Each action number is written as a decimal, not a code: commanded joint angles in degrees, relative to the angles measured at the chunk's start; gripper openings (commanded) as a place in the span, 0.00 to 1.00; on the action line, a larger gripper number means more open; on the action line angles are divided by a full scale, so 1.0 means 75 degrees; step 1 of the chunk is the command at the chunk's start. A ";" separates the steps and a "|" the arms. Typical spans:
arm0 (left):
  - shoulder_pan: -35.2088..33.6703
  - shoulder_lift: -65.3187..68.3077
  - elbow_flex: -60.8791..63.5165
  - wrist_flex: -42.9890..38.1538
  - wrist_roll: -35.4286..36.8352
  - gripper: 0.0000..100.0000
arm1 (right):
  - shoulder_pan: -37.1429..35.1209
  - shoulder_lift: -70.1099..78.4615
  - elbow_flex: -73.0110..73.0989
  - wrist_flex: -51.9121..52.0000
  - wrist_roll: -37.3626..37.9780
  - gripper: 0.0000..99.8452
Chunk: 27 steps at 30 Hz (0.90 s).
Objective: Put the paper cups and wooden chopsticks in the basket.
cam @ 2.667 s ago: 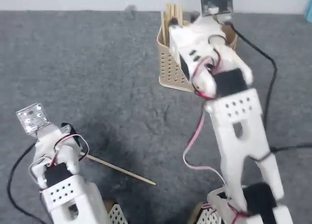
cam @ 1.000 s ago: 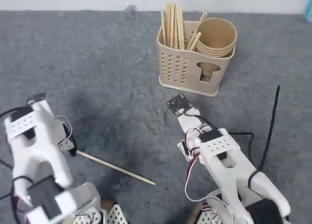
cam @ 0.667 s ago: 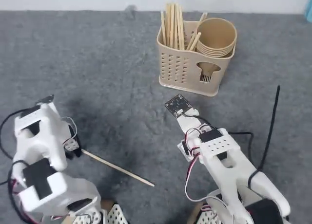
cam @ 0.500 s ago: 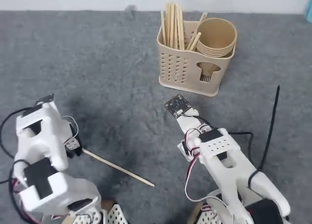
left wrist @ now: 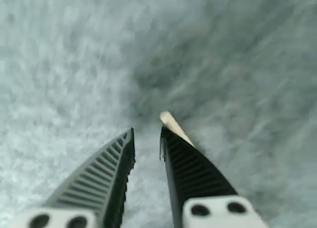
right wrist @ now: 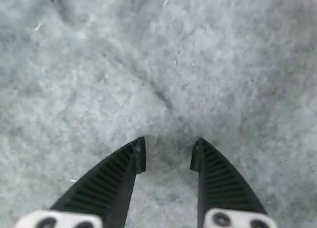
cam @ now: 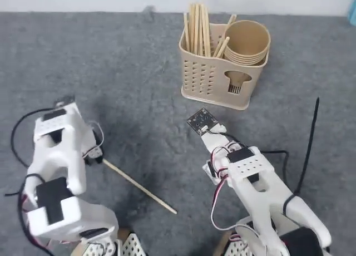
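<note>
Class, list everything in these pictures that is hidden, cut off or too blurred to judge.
High view: the left arm covers one end of the loose chopstick.
Left wrist view: blur and a finger of the left gripper hide where the chopstick runs.
High view: the basket wall hides the paper cups' lower parts, so their count is unclear.

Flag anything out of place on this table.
One wooden chopstick lies loose on the grey mat, one end beside the left gripper. The other chopsticks and the paper cups stand in the basket.
</note>
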 commanded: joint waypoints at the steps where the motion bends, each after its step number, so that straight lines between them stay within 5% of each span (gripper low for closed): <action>1: 0.0328 -0.0012 -0.0545 -0.0105 0.0105 0.09 | -0.0088 -0.0287 -0.0012 0.0053 0.0117 0.16; 13: 0.2168 0.0012 -0.1014 -0.0094 0.0504 0.09 | -0.0088 -0.0287 -0.0012 0.0053 0.0117 0.16; 21: 0.1055 -0.0293 -0.0791 0.0270 0.1055 0.09 | -0.0088 -0.0287 -0.0012 0.0053 0.0199 0.16; 27: 0.0656 -0.1172 0.0721 -0.1219 0.1043 0.09 | -0.0111 -0.0287 -0.0012 0.0064 0.0492 0.16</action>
